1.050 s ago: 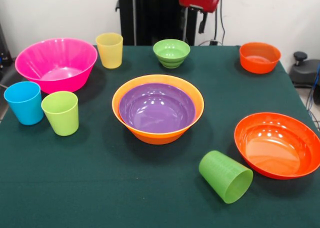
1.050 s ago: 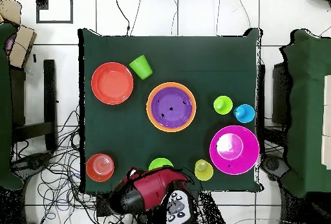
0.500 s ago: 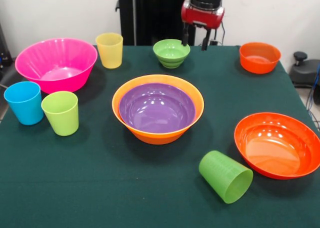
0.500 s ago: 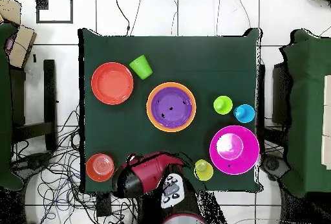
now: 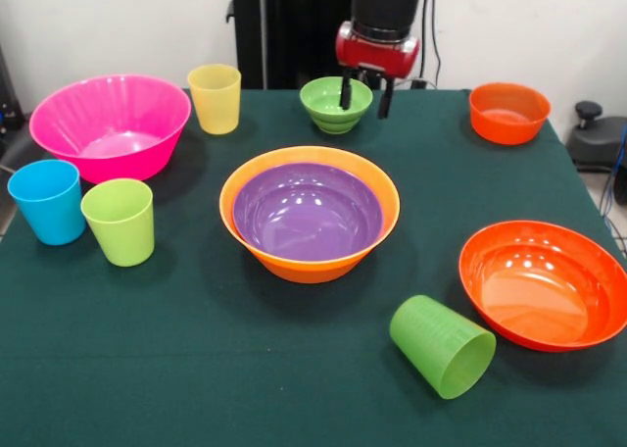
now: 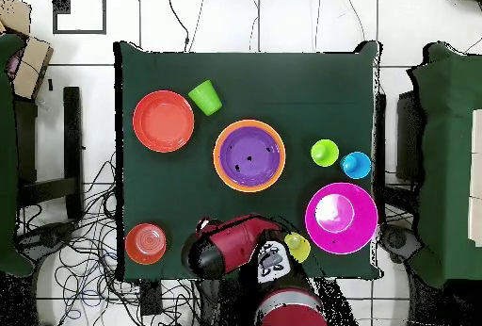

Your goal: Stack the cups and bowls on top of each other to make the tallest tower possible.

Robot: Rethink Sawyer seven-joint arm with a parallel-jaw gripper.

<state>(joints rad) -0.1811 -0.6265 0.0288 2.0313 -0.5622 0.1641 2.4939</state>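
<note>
- The gripper (image 5: 362, 95) hung with its two dark fingers (image 5: 345, 92) apart and empty, one finger over the right rim of the small green bowl (image 5: 334, 104) and the other just outside it, at the middle of the table's (image 5: 196, 369) far edge in the front view.
- Whether the fingertips touched the bowl's rim could not be told; the red wrist hid the bowl in the overhead view.
- By the look of it, the step in hand was the pick of the small green bowl, with the grasp not yet made.
- The next move called for the fingers to drop astride the rim wall and close on it, then carry the bowl to the table's middle.
- There the tower's base stood: the purple bowl (image 5: 308, 212) nested inside the large orange bowl (image 5: 304, 261).
- The yellow cup (image 5: 215, 98) stood upright near the green bowl, toward the far left corner, beside the large pink bowl (image 5: 110, 125).
- The blue cup (image 5: 47, 201) and lime green cup (image 5: 120, 221) stood close together at the left edge.
- The small orange bowl (image 5: 508, 112) sat at the far right corner; the wide red-orange bowl (image 5: 545, 283) lay at the right edge.
- The darker green cup (image 5: 442, 346) lay on its side just beside that bowl, toward the near edge.
</note>
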